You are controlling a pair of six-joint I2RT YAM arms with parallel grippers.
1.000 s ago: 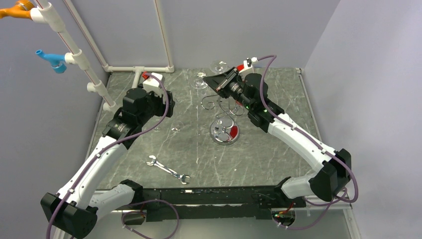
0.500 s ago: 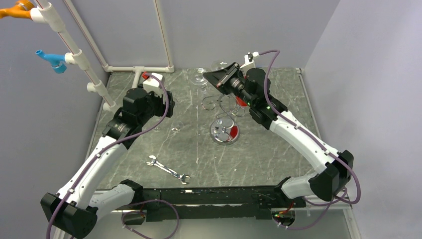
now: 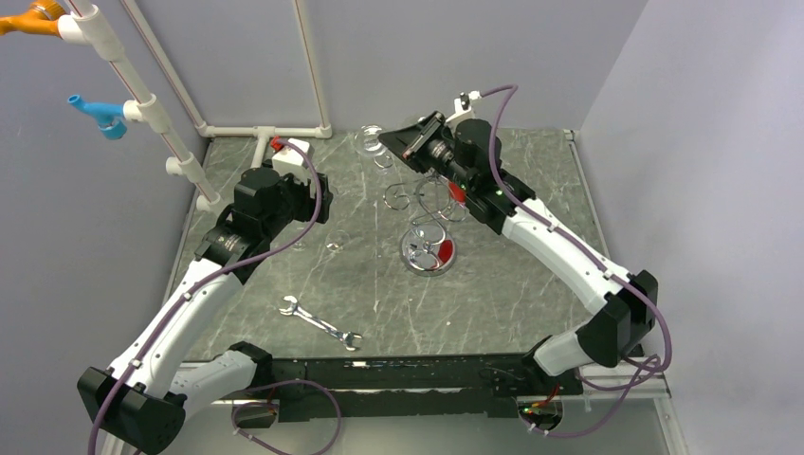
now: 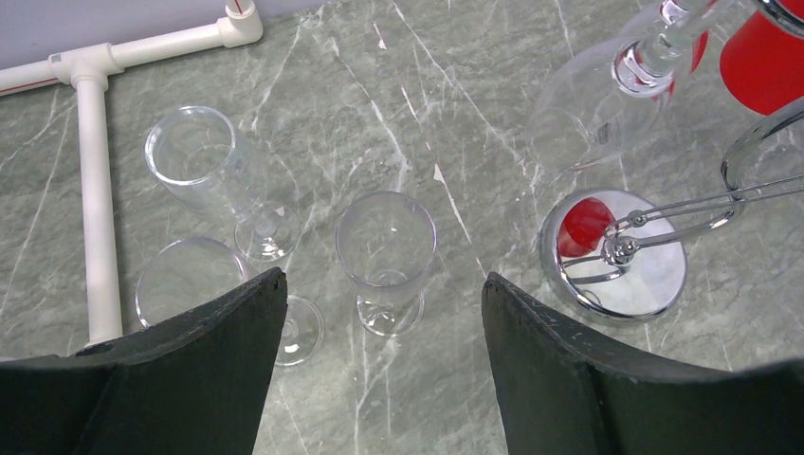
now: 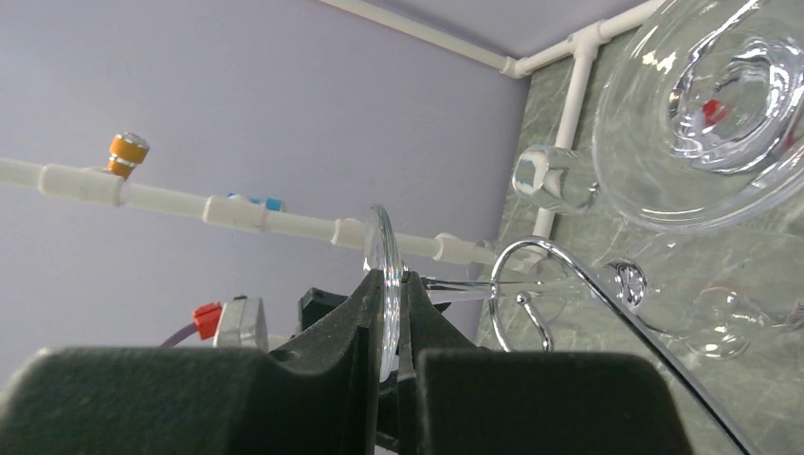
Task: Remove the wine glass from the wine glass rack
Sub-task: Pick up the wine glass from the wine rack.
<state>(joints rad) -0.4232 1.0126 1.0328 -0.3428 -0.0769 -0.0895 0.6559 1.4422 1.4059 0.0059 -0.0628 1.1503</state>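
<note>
While the left gripper (image 4: 381, 280) hangs with its two fingers spread wide and nothing between them, the right gripper (image 5: 391, 284) is closed on the thin round foot of one wine glass (image 5: 382, 237). The foot is seen edge-on, pinched between the two dark pads.

From above, that glass (image 3: 370, 142) is held in the air at the far side of the table (image 3: 408, 313), hanging upside down. It is beyond and to the left of the single wine glass rack (image 3: 427, 204). It appears apart from the curled wire arms, though the right wrist view shows one wire curl (image 5: 531, 275) close beside the stem, and whether they touch cannot be told. The rack's round shiny base (image 4: 616, 265) sits on the marble and shows a red reflection.

Under the left wrist camera, three more clear glasses stand upright on the table: a tall one (image 4: 204, 171), a shorter one (image 4: 387, 242) and a third (image 4: 185, 280) partly hidden by a finger. A fourth, tilted glass (image 4: 597, 104) shows at the top right of that view, and whether it is the held one is unclear. One silver wrench (image 3: 319, 322) lies near the arm bases.
</note>
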